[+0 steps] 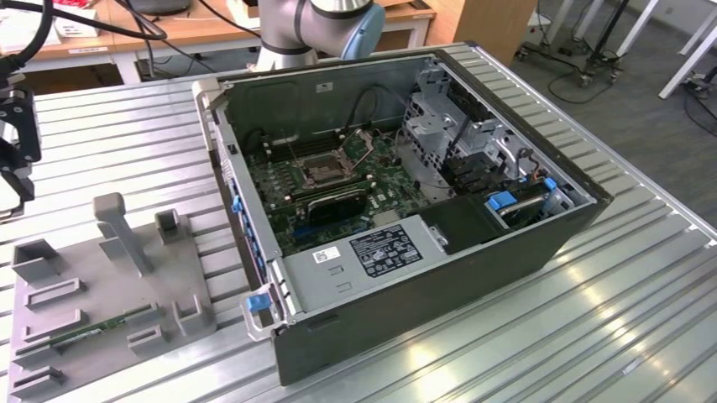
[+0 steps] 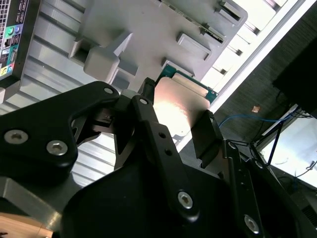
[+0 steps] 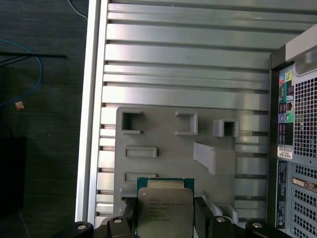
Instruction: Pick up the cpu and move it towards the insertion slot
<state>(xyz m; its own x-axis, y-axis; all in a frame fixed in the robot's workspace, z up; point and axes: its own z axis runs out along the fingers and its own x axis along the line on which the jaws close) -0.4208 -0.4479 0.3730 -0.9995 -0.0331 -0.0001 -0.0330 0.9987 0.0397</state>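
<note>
Cpu (image 3: 165, 207): square, so no long axis to speak of. It lies flat, pale printed face toward the camera in the first wrist view, with a strip of green edge showing on the side away from the gripper (image 3: 166, 219).

Gripper: clenched on the cpu. Black fingers (image 3: 202, 213) press two opposite edges, and the second wrist view shows the same pinch from underneath.

Beyond the cpu: grey fixture plate (image 3: 163, 131) with square and narrow recesses. The cpu hangs over it. I judge it lifted clear, though the gap itself is hard to see.

Insertion slot (image 1: 325, 172): silvery frame with a dark centre, on the board inside the open computer case (image 1: 471, 285), upper centre of the exterior view. The fixture plate sits in that view's lower left, and dark hardware (image 1: 12, 143) at the exterior view's left edge is probably the wrist end.

Judgement: the slot lies toward the exterior view's right of the pincer, well apart from it, with the case wall between them
</note>
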